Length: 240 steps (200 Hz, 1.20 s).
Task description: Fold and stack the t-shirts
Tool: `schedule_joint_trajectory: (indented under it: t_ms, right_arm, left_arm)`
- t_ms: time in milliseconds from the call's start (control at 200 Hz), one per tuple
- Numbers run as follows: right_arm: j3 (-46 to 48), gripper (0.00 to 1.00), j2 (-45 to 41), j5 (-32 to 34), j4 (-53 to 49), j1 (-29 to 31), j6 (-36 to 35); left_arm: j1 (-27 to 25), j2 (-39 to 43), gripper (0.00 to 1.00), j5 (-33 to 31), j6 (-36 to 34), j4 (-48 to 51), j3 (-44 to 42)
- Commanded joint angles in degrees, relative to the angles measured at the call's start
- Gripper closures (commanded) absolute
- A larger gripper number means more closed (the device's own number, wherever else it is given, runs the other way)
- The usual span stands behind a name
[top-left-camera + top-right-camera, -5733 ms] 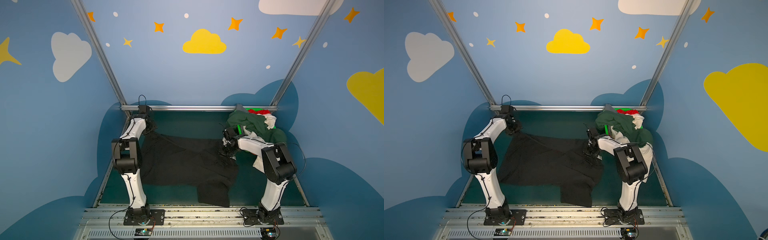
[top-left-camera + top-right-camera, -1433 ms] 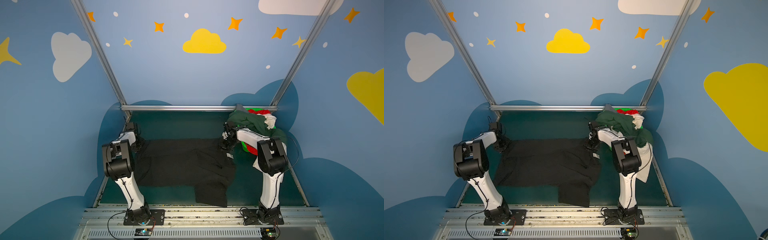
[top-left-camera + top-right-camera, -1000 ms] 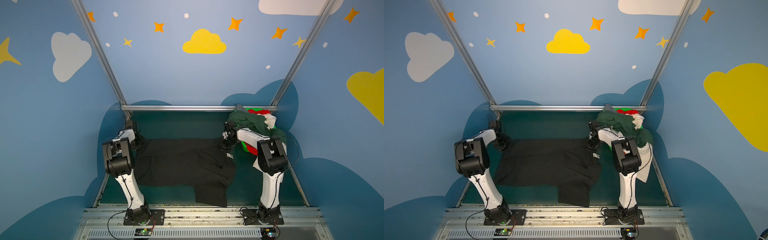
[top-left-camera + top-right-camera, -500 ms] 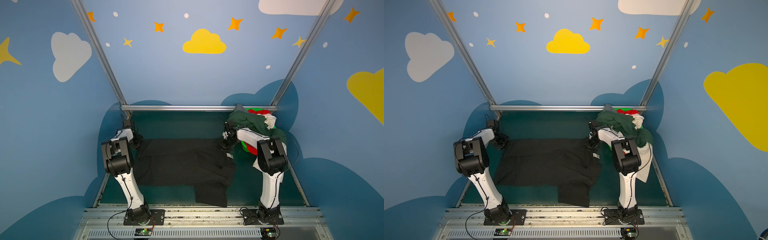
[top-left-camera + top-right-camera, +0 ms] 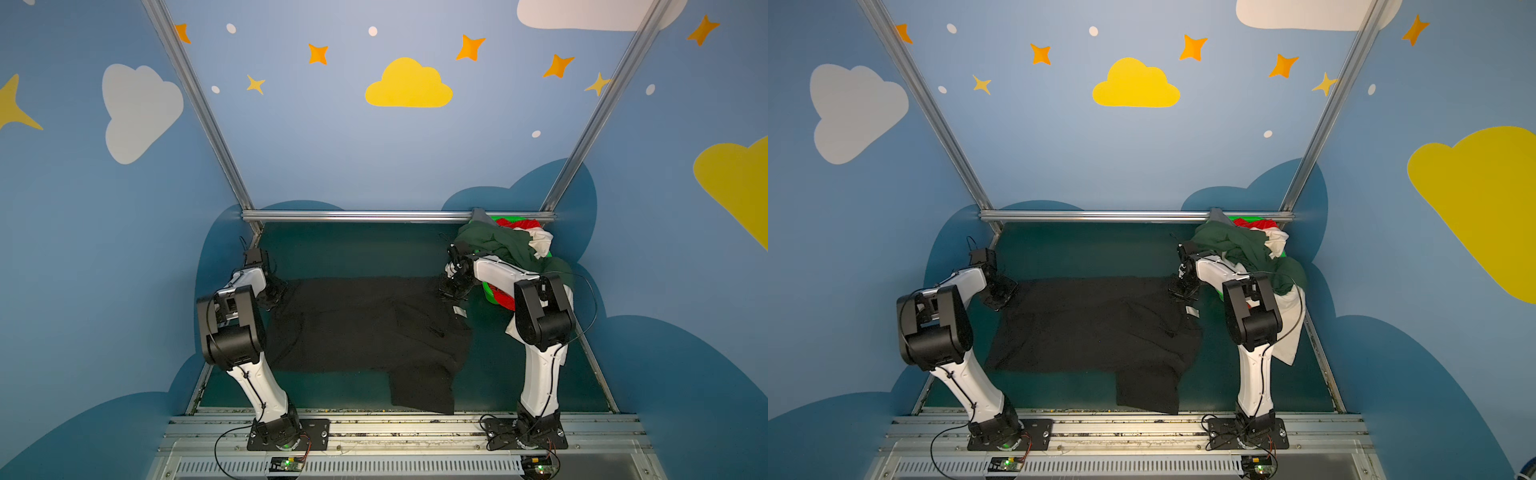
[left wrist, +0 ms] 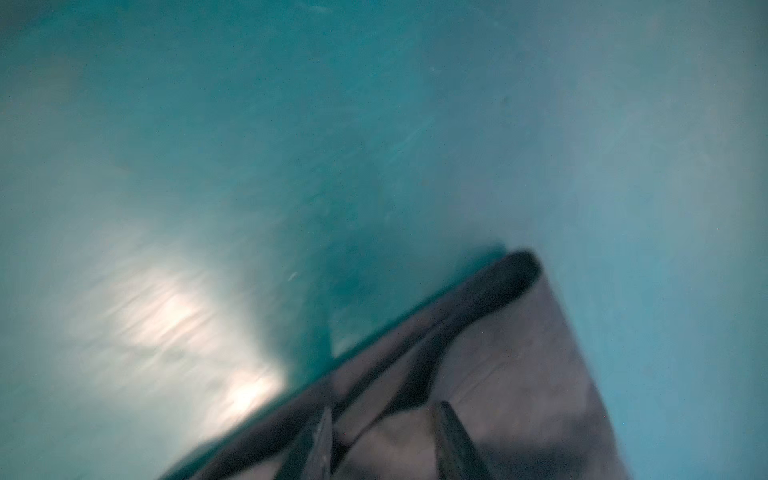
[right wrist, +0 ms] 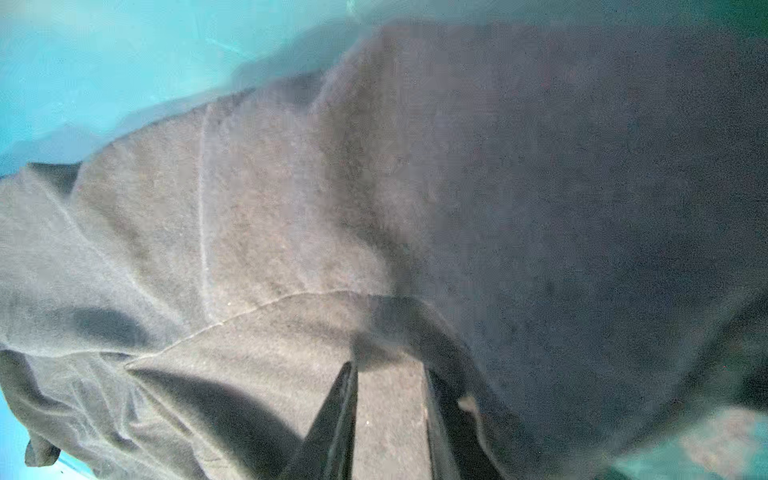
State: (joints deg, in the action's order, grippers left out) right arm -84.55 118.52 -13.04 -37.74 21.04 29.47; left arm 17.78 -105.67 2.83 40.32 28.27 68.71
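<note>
A black t-shirt (image 5: 365,324) (image 5: 1092,324) lies spread on the teal table, with one part reaching toward the front edge. My left gripper (image 5: 276,291) (image 5: 1000,293) is at its far left corner. In the left wrist view the left gripper (image 6: 384,419) has its jaws apart over that corner of black cloth (image 6: 498,353). My right gripper (image 5: 451,289) (image 5: 1181,291) is at the far right corner. The right wrist view shows the right gripper (image 7: 390,370) with its jaws apart and black cloth (image 7: 291,232) between them.
A bright green basket (image 5: 490,293) at the back right holds a heap with a dark green t-shirt (image 5: 498,245), a red one (image 5: 519,224) and a white one (image 5: 540,243). White cloth (image 5: 1289,332) hangs down behind the right arm. A metal rail (image 5: 374,216) bounds the table's far edge.
My left gripper's jaws have parted over the shirt's far left corner, and the left arm has shifted slightly. The right gripper holds still.
</note>
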Motion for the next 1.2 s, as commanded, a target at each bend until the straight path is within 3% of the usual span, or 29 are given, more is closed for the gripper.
schedule_joint_trajectory:
  t_ms: [0,225,511,1051,1196]
  right_arm:
    - [0.7,0.71,2.1,3.4,-1.9,-0.8,-0.8]
    - [1.5,0.71,1.9,3.0,-1.4,-0.8,-0.6]
    - [2.9,0.71,0.7,3.0,-0.8,-0.9,-0.4]
    - [3.5,0.71,0.5,3.0,-0.3,-0.9,-0.6]
    - [3.5,0.71,0.6,2.9,-0.3,-0.8,-0.6]
  left_arm:
    - [0.0,4.9,0.55,-2.2,0.8,0.2,-2.2]
    - [-0.8,11.3,0.53,-0.5,1.6,0.3,-8.5]
    - [-3.6,12.6,0.53,2.0,3.3,-0.8,-15.8]
    - [-3.6,10.6,0.60,-5.1,2.6,-0.3,-11.5]
    - [-3.6,8.7,0.62,-4.2,2.6,-0.5,-11.3]
